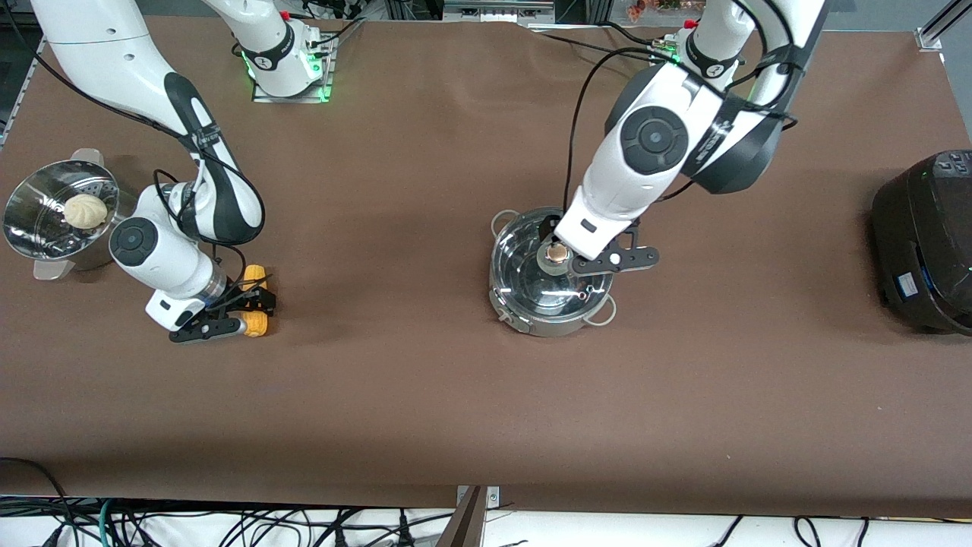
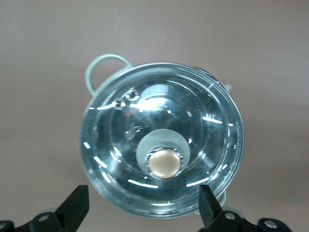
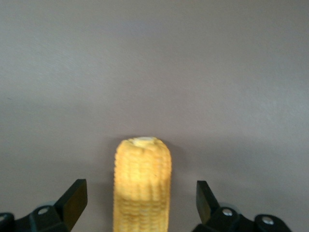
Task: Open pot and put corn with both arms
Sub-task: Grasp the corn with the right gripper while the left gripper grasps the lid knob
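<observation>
The steel pot stands mid-table with its glass lid on and the tan knob showing. My left gripper hangs open well above the lid and the knob. In the left wrist view the knob sits ahead of the open gripper, whose fingers flank the lid's rim. The yellow corn lies on the table toward the right arm's end. My right gripper is open, low over it, one finger on each side. The right wrist view shows the corn between the spread fingertips.
A perforated steel steamer pot holding a white bun stands at the right arm's end of the table. A large black cooker stands at the left arm's end. Brown tabletop stretches between corn and pot.
</observation>
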You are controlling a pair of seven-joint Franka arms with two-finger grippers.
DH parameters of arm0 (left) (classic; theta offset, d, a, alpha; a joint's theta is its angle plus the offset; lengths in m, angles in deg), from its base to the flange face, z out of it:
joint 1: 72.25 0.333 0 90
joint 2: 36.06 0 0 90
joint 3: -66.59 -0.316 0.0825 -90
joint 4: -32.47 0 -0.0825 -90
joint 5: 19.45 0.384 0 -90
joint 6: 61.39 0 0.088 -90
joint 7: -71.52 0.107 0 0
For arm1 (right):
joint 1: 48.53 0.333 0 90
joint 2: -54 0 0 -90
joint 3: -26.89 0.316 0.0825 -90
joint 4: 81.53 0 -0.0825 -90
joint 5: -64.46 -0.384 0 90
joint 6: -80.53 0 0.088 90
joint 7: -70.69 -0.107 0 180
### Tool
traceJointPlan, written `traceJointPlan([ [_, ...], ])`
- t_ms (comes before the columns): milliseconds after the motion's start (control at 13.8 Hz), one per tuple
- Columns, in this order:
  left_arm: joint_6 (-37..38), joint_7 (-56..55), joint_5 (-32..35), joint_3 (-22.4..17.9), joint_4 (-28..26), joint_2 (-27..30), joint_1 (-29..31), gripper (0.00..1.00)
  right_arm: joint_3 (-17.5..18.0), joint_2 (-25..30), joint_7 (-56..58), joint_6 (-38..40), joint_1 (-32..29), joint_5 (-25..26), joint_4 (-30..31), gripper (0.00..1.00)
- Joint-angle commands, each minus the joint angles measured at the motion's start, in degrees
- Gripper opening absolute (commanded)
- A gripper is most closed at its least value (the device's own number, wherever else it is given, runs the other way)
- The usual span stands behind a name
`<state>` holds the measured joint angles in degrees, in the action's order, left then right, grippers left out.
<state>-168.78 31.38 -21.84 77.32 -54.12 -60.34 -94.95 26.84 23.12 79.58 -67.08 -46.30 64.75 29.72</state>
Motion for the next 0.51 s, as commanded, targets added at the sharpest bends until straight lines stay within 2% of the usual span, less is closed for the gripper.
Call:
traceJointPlan([
  [0, -2.0, -0.1, -0.3, -0.3, 1.0, -2.2, -0.9, 1.0, 0.5, 0.7, 1.0, -1.3, -1.8, 0.0, 2.0, 1.0],
  [145, -3.1, 0.0, -0.1, -0.2, 1.0, -3.7, -1.3, 1.0, 0.5, 0.6, 1.0, -1.7, -2.5, 0.0, 2.9, 1.0],
  [434, -8.9, 0.8, 0.1, -0.2, -3.4, -3.6, -1.3, 1.0, 0.6, 0.5, 1.0, -4.0, -2.5, -0.8, 4.9, 1.0],
])
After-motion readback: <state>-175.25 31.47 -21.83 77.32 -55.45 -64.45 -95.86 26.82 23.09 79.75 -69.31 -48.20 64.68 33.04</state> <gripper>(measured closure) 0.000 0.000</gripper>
